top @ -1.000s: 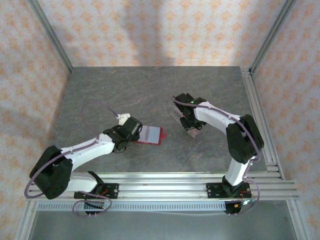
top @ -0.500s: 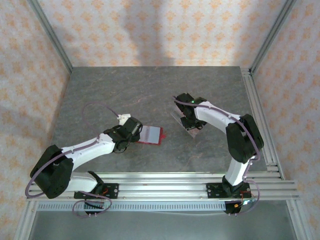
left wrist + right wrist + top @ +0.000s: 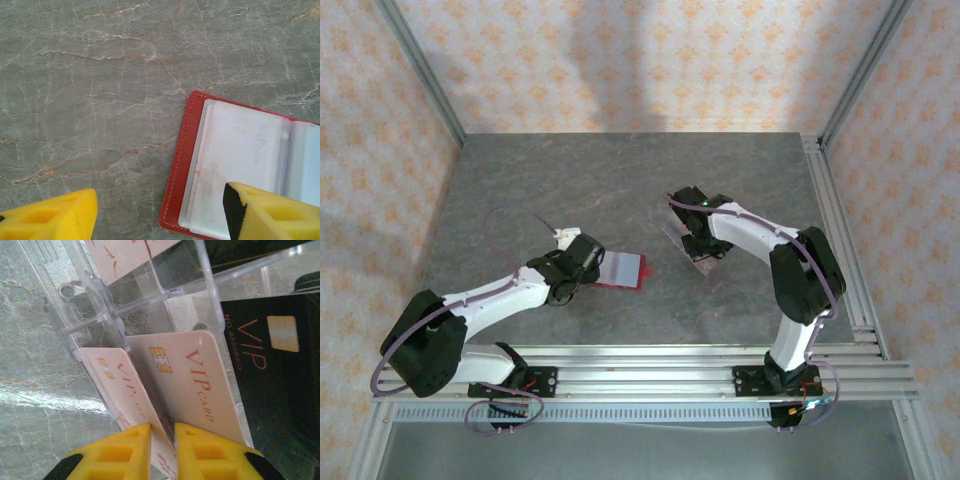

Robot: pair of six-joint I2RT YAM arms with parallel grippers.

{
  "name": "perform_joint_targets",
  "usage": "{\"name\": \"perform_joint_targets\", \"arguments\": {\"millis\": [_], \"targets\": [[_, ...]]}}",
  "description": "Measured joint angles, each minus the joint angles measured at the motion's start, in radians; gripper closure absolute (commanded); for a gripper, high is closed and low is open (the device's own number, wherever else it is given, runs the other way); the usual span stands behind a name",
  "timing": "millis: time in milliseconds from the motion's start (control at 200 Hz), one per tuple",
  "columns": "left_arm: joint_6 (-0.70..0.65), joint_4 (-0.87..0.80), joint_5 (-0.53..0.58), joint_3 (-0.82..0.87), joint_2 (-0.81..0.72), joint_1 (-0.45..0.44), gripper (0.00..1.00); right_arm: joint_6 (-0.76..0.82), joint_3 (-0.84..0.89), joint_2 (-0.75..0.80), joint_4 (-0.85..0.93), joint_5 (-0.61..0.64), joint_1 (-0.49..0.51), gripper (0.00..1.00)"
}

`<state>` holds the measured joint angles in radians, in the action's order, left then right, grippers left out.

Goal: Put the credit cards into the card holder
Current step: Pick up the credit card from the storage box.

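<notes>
The card holder (image 3: 623, 268) lies open on the table, a red wallet with a pale inside (image 3: 235, 155). My left gripper (image 3: 588, 262) is at the wallet's left end and stands open (image 3: 160, 217), one finger over bare table, the other (image 3: 270, 215) over the wallet's inner sleeve. My right gripper (image 3: 695, 243) is at the clear stand (image 3: 678, 238). In the right wrist view its jaws (image 3: 162, 450) are shut on the edge of a pale credit card (image 3: 120, 385) standing in the stand. A second pale credit card (image 3: 195, 375) stands just beside it.
The clear acrylic stand (image 3: 100, 315) also holds a black VIP card (image 3: 280, 355) on the right and another pale card in a farther slot (image 3: 125, 255). Grey stone table (image 3: 620, 180) stretches behind both arms. A metal rail (image 3: 840, 220) runs along the right edge.
Both arms have stayed in place. The right jaws have narrowed onto the card. The loose cable above the left arm is still about where it was.
</notes>
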<state>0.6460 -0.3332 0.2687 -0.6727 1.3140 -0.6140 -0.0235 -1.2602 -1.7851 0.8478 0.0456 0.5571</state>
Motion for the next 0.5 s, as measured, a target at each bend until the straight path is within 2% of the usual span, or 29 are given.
{"name": "perform_joint_targets", "arguments": {"millis": [360,390,450,500], "targets": [[0.0,0.0,0.0,0.0,0.0,0.001,0.32,0.014,-0.005,0.002,-0.002,-0.024,-0.003,0.96],[0.0,0.0,0.0,0.0,0.0,0.001,0.32,0.015,-0.006,0.002,-0.001,-0.031,-0.003,0.94],[0.0,0.0,0.0,0.0,0.0,0.001,0.32,0.011,-0.009,0.002,-0.001,-0.042,-0.003,0.82],[0.0,0.0,0.0,0.0,0.0,0.001,0.32,0.02,-0.01,0.002,-0.002,-0.055,-0.003,0.8]]}}
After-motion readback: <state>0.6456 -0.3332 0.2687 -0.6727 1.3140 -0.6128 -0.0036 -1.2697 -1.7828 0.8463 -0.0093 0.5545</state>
